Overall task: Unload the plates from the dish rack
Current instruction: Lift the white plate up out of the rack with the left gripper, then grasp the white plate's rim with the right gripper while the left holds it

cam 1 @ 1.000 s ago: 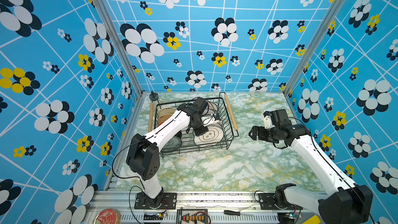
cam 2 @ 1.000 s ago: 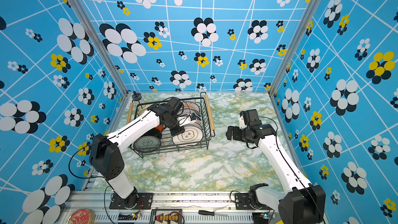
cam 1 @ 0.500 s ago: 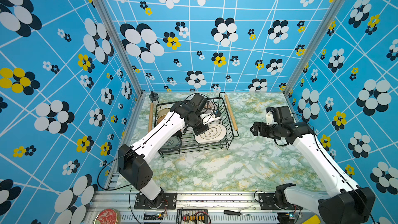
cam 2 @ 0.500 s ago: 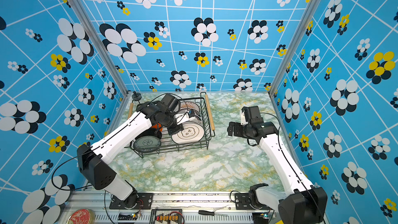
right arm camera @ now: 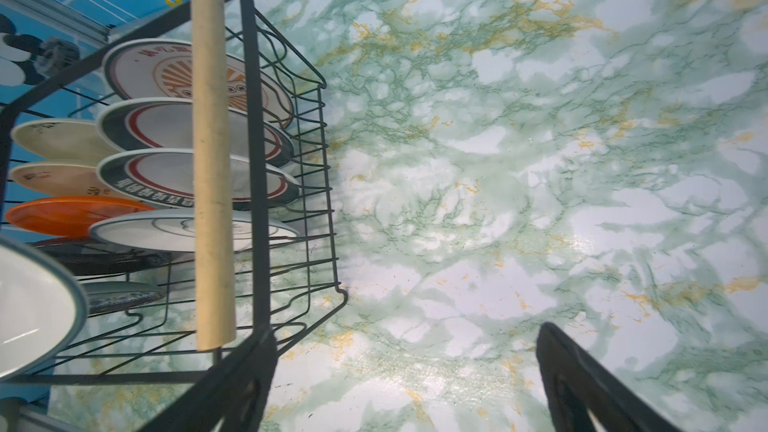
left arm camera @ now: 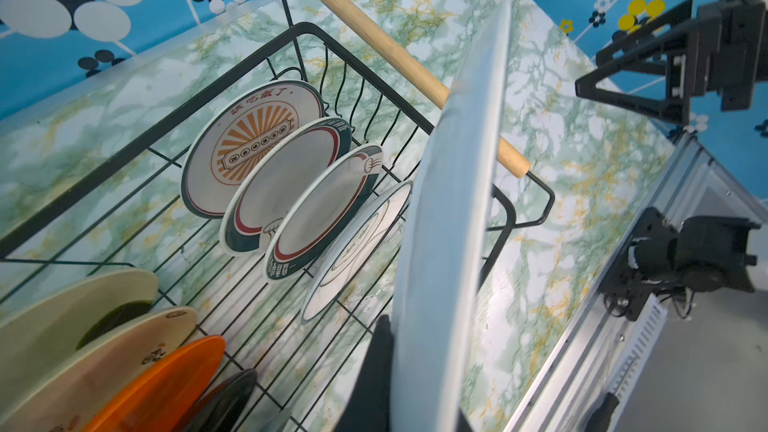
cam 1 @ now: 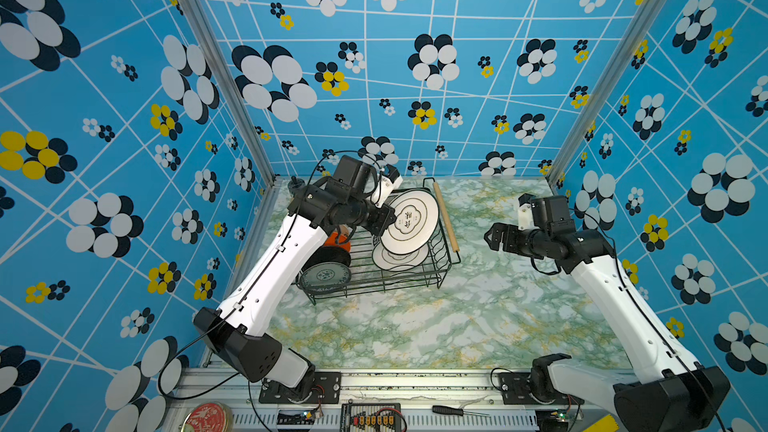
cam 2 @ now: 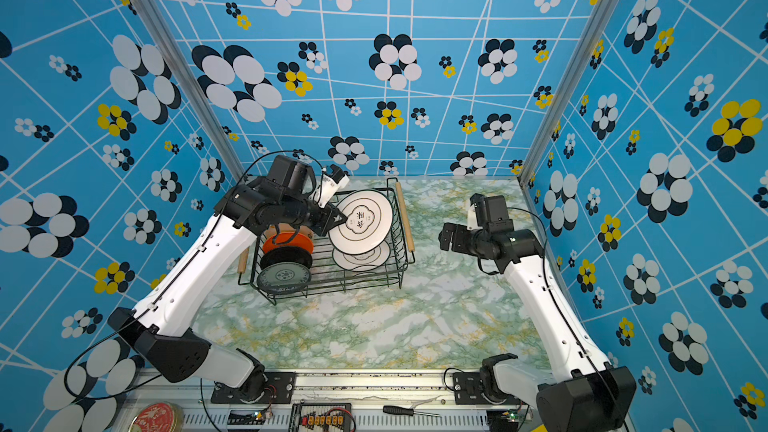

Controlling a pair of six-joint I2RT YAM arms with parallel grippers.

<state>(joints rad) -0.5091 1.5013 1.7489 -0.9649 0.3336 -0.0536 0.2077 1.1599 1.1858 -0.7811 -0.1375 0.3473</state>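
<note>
We note the left gripper clamped on a white printed plate, held tilted above the dish rack. The right gripper gapes wide, apart from the rack's right side.

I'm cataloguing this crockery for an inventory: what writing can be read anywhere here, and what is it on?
"该吃飯了", as best it reads: red, along the top rim of the sunburst plate in the dish rack.
Banner on the same plate: characters too small to read.
white plate above the rack: two dark centre characters, too blurred.
dark-rimmed plate: white rim characters, blurred.
red tin: white print, unreadable.
</note>
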